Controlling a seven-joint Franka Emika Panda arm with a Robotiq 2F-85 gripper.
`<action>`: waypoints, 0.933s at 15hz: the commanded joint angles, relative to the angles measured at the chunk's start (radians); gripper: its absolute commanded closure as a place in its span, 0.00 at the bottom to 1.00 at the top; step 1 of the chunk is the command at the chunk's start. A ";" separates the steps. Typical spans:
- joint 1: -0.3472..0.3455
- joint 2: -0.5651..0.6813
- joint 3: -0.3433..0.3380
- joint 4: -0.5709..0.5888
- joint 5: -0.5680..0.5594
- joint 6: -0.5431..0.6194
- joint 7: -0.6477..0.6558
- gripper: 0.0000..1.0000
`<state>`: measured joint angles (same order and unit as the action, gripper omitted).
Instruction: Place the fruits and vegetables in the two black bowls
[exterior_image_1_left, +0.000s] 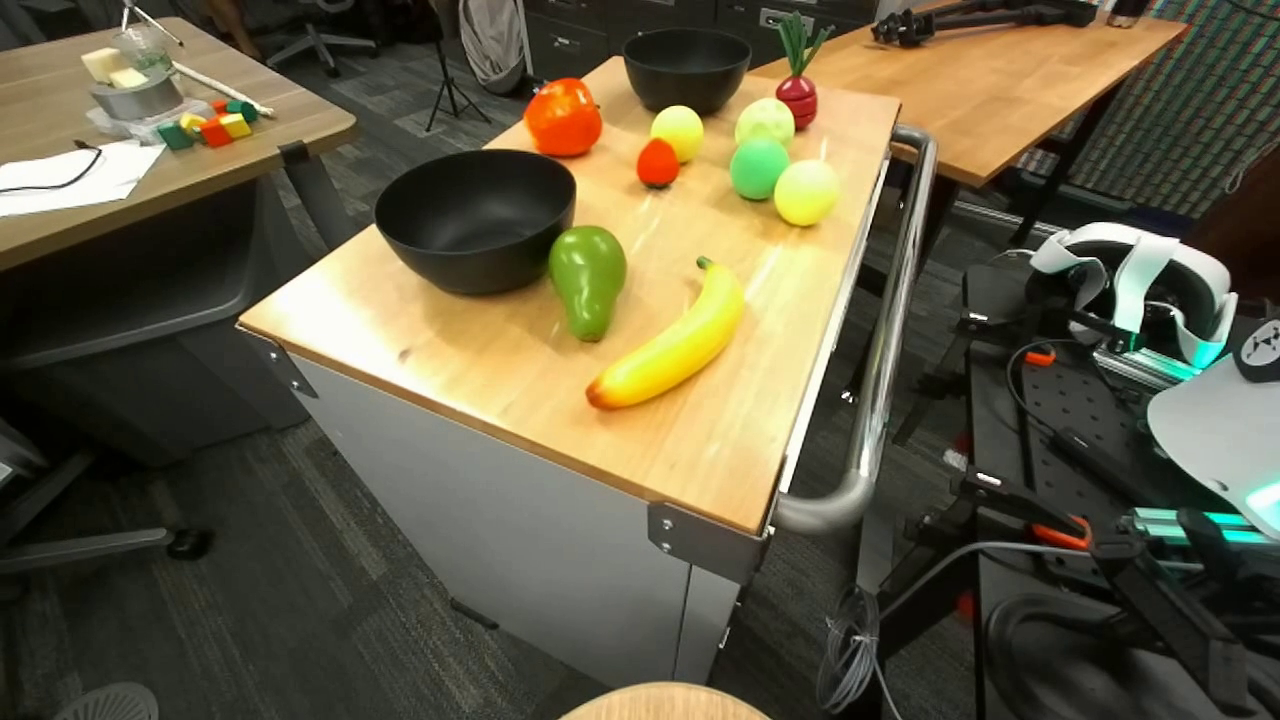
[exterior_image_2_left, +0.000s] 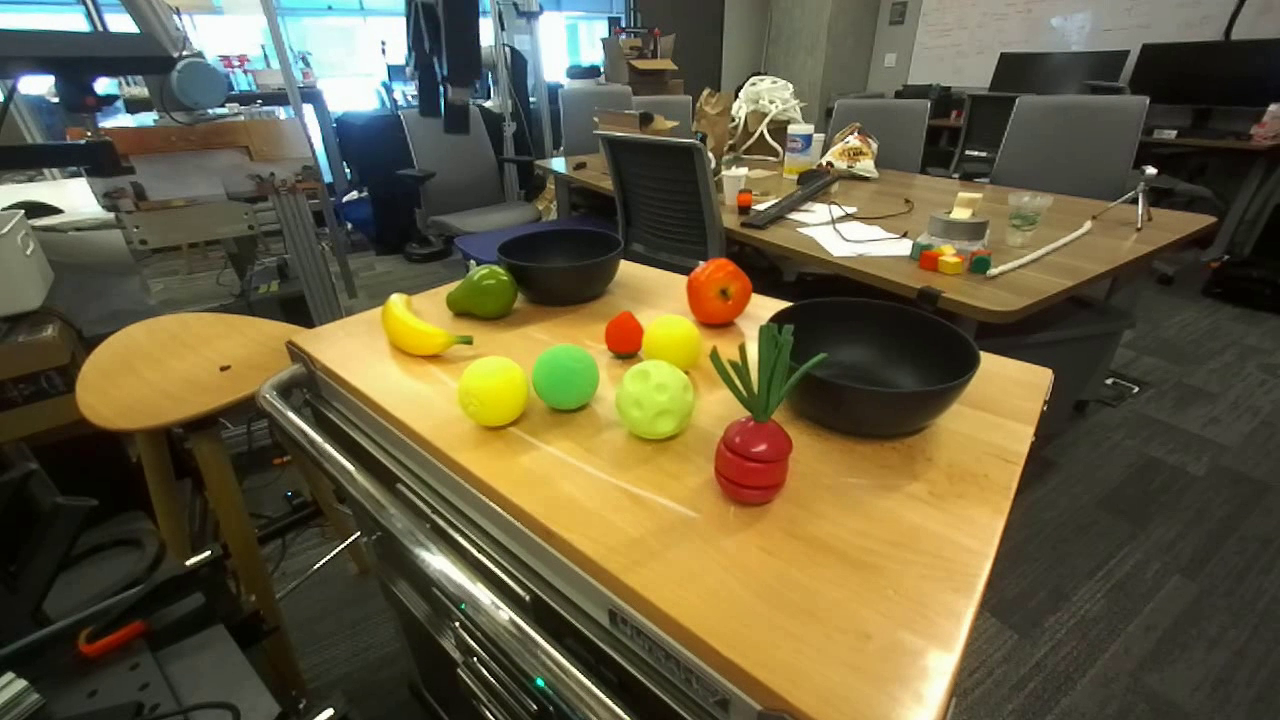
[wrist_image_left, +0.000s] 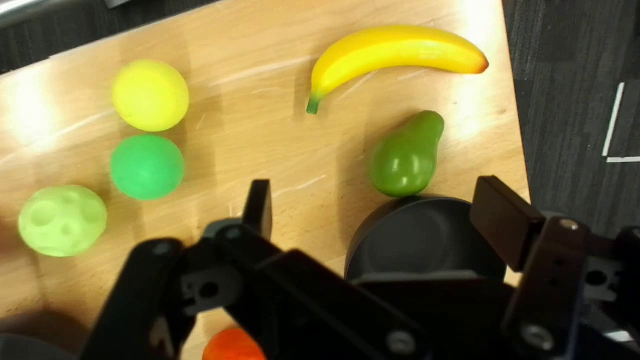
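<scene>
- As no produce shows inside the first black bowl or the second black bowl, the task is judged at its outset: approaching a piece to pick.
- Gripper: jaws wide apart, nothing held; in the wrist view they stand above the worktop, part of the first bowl visible between them.
- Green pear-shaped piece: on the worktop, fat end close beside that bowl; contact cannot be determined. Banana: near it, apart from the bowl.
- Mid-worktop, in an exterior view: green ball, yellow ball, dimpled yellow-green ball, and a small red piece just beside a second yellow ball.
- Tomato: between the two bowls. Radish: upright, near the second bowl.
- Next move, in this assessment: shift the parted jaws over the pear-shaped piece or the banana, turn to span the narrow width, descend, then grip.
- Caution advised: the rim beside the pear-shaped piece probably leaves little clearance at the fat end, so its neck looks the better hold.
</scene>
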<state>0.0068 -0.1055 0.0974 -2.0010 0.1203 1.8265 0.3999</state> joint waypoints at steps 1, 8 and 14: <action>0.042 0.102 0.017 -0.005 -0.044 0.134 -0.008 0.00; 0.137 0.281 0.026 -0.017 -0.204 0.335 0.025 0.00; 0.164 0.344 0.010 -0.025 -0.239 0.415 0.029 0.00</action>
<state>0.1499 0.2268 0.1246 -2.0253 -0.0965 2.1958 0.4185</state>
